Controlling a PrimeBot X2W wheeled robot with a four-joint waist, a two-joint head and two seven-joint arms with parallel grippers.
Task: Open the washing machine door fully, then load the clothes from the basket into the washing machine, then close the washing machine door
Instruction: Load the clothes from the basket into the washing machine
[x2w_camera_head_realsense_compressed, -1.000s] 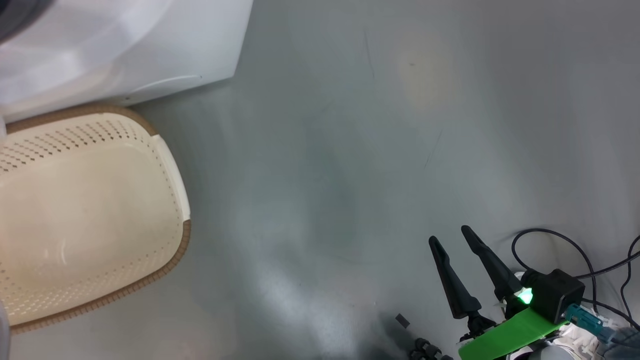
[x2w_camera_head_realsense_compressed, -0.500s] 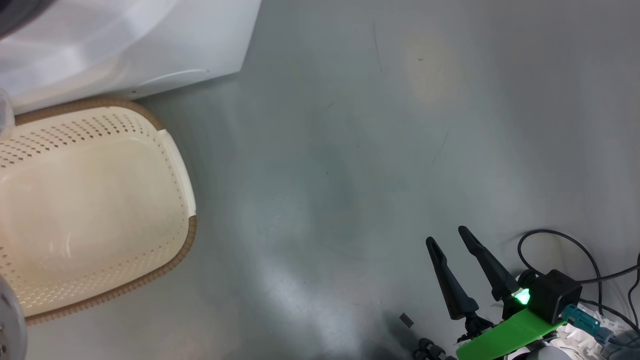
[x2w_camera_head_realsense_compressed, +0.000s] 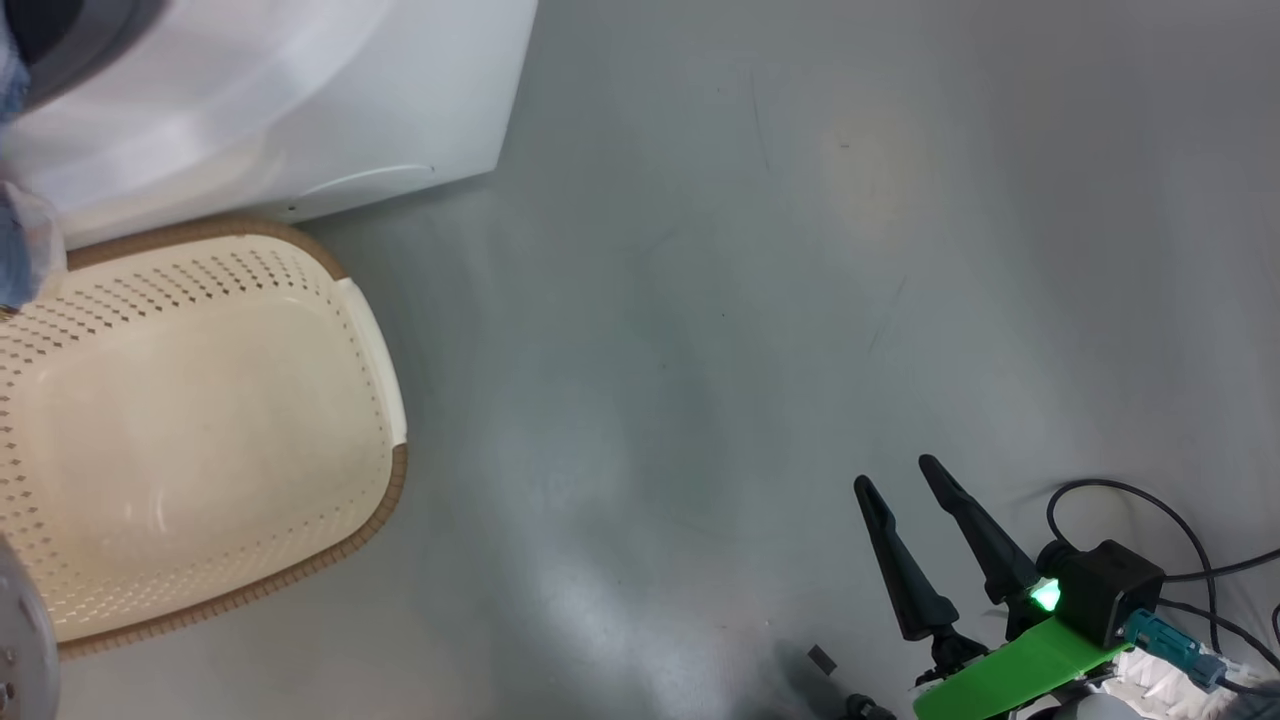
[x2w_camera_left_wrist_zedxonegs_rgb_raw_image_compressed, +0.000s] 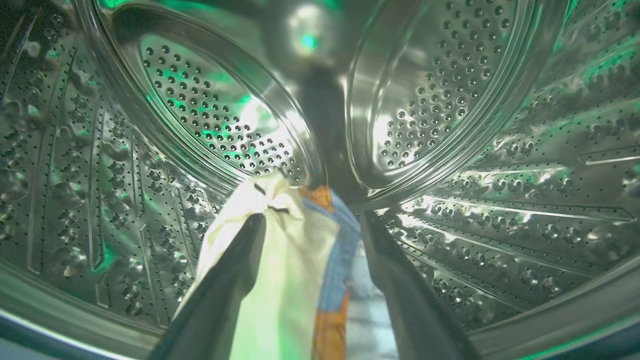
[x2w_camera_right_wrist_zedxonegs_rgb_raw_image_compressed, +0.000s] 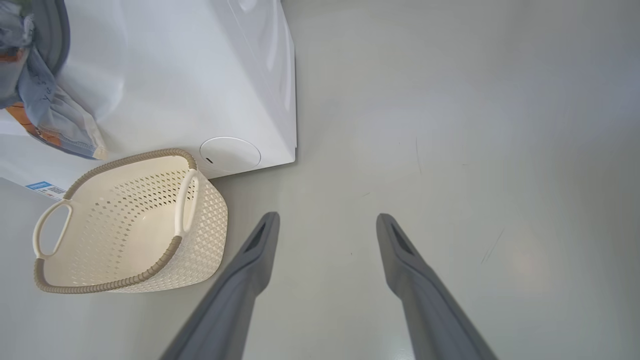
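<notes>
The left gripper (x2w_camera_left_wrist_zedxonegs_rgb_raw_image_compressed: 312, 216) is inside the washing machine (x2w_camera_left_wrist_zedxonegs_rgb_raw_image_compressed: 500, 175), fingers apart, the clothes (x2w_camera_left_wrist_zedxonegs_rgb_raw_image_compressed: 280, 280) between them. The right gripper (x2w_camera_right_wrist_zedxonegs_rgb_raw_image_compressed: 327, 215) hangs spread over the bare floor

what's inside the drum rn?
The left gripper, jaws apart, with cream, blue and orange clothes between its fingers, in front of the perforated drum wall. The clothes and fingers cover the drum's bottom, so anything lying there is hidden.
</notes>
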